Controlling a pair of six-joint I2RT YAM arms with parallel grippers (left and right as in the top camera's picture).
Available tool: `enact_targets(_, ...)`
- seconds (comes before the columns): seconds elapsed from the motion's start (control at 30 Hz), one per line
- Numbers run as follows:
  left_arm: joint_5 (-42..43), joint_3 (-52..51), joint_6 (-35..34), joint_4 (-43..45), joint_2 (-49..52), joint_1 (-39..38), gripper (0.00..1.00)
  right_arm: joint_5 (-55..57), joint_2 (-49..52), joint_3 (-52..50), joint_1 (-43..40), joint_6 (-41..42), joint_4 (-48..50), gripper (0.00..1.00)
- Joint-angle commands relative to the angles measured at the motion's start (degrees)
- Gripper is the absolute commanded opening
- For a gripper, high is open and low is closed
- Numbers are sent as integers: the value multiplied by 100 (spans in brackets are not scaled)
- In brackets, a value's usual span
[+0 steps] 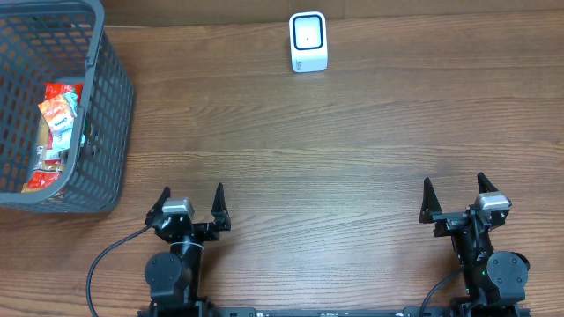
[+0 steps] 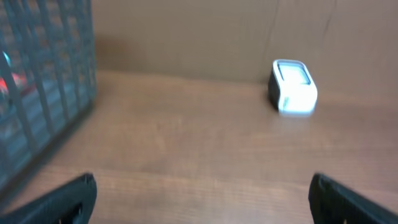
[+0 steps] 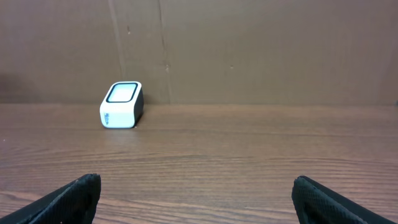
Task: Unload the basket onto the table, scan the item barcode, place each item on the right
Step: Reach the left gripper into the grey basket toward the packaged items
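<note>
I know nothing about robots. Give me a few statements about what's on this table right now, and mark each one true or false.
1. The white scanner stands alone near the far edge of the table. True.
2. The left gripper holds a packet. False: it is open and empty.
3. Red snack packets lie inside the grey basket. True.
4. The right gripper is shut. False: its jaws stand wide open.
5. The basket sits on the robot's right. False: it is on its left.
</note>
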Motion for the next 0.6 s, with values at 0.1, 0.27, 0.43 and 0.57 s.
enact_targets(0.1, 385, 1366, -597, -1941, 251, -37, 100, 72, -61, -59, -22, -7, 7, 100)
enact_targets(0.27, 887, 2966, -813, -3119, 1137, -37, 100, 72, -61, -59, -22, -7, 7, 100)
enact_targets(0.43, 846, 4723, -605, -4251, 2557, -37, 100, 72, -61, -59, -22, -7, 7, 100)
enact_targets(0.57, 654, 6734, -339, -5845, 4133, -37, 100, 72, -61, -59, -22, -4, 7, 100)
